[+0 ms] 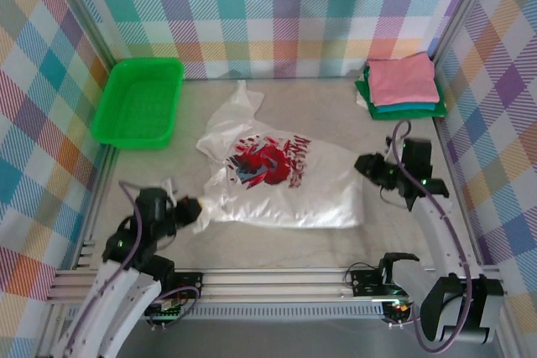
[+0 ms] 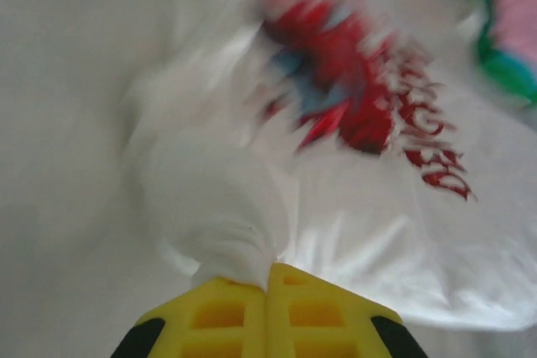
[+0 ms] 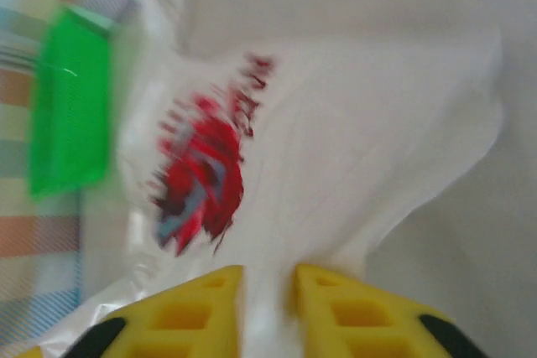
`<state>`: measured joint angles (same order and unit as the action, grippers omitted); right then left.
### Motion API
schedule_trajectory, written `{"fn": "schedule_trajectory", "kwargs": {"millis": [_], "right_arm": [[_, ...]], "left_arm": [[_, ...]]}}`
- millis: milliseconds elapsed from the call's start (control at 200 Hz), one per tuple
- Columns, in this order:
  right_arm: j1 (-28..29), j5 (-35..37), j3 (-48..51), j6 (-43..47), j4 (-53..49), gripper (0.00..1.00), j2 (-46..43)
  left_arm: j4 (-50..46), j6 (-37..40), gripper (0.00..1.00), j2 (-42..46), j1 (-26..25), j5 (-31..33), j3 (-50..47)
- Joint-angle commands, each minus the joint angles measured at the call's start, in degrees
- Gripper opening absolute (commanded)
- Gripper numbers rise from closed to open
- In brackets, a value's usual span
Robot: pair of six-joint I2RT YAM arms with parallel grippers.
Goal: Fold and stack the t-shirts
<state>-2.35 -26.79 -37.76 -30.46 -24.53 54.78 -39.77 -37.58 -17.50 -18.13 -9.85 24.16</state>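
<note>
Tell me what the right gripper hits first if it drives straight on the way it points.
The white t-shirt. Its edge lies in the gap between the parted fingers of the right gripper, so it would push into cloth at once, probably bunching it toward the printed graphic.

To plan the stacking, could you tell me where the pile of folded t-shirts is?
In the top view, the folded t-shirt pile sits in the table's far right corner, beyond the right gripper.

A lab robot cell (aluminium frame rails (image 1: 277, 277), plaid cloth walls (image 1: 277, 6)).
</note>
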Motion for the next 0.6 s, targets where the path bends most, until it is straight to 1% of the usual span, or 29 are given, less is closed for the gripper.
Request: {"fn": "schedule_trajectory", "kwargs": {"millis": [0,10,20,40,55,75,100,135,160,230,265,305,360,400,455,500,555,575,595], "right_arm": [[-0.43,0.31,-0.84,0.80,-2.35,0.41,-7.20],[-0.45,0.46,-1.25,0.83,-2.84,0.42,-7.38],[-0.46,0.69,-1.72,0.97,-3.29,0.43,-7.47],[-0.44,1.39,-2.61,1.20,-4.24,0.44,-7.66],[-0.44,1.91,-3.39,1.38,-4.81,0.44,-7.52],[-0.46,2.41,-4.62,1.72,-5.52,0.44,-7.07],[-0.45,2.69,-6.16,2.18,-5.95,0.44,-6.25],[-0.39,2.50,-8.51,2.48,-6.45,0.44,-4.53],[-0.44,2.30,-10.19,2.39,-6.84,0.45,-3.17],[-0.44,2.79,-13.93,1.52,-6.89,0.46,0.96],[-0.46,4.20,-15.25,1.05,-6.69,0.47,2.95],[-0.44,6.59,-16.58,0.75,-7.00,0.47,5.29],[-0.23,10.33,-17.62,1.07,-6.47,0.46,8.68],[0.04,12.55,-18.40,1.55,-6.23,0.44,11.65],[1.00,14.72,-20.04,2.68,-6.06,0.41,16.83],[2.07,16.22,-21.47,3.35,-5.92,0.39,21.04],[3.58,17.35,-23.85,4.24,-6.43,0.35,25.74],[4.18,18.19,-24.72,4.57,-6.70,0.35,27.36],[4.94,19.31,-25.51,4.81,-6.94,0.35,28.84]], "left_arm": [[-6.26,-9.61,0.27,15.15,-0.94,1.86,4.68],[-6.90,-9.68,0.31,15.74,-0.94,1.94,4.98],[-7.27,-9.78,0.34,16.14,-0.94,1.83,5.18],[-7.12,-9.70,0.31,16.86,-0.94,0.79,5.54],[-6.59,-9.38,0.26,16.91,-0.94,-0.07,5.79],[-6.05,-9.11,0.24,16.50,-0.94,-0.68,6.23],[-5.50,-8.97,0.25,15.43,-0.94,-0.95,7.04],[-4.39,-8.35,0.31,12.61,-0.94,-1.03,8.46],[-3.00,-7.34,0.32,9.54,-0.94,-1.50,9.55],[1.20,-3.77,0.32,0.30,-0.94,-3.40,13.71],[1.45,-1.75,0.29,-4.72,-0.94,-2.87,17.08],[2.04,0.53,0.27,-8.94,-0.94,-1.26,20.62],[4.65,3.63,0.27,-13.36,-0.94,2.51,23.56],[8.11,6.94,0.34,-17.97,-0.87,4.09,24.89],[9.28,11.00,0.36,-28.62,-0.85,5.81,29.19],[9.03,14.47,0.31,-39.10,-0.85,4.99,35.54],[9.47,16.69,0.13,-49.99,-0.85,4.89,41.15],[10.33,17.16,0.10,-52.94,-0.85,5.28,42.54],[11.44,17.19,0.09,-55.17,-0.85,6.22,43.29]]}}
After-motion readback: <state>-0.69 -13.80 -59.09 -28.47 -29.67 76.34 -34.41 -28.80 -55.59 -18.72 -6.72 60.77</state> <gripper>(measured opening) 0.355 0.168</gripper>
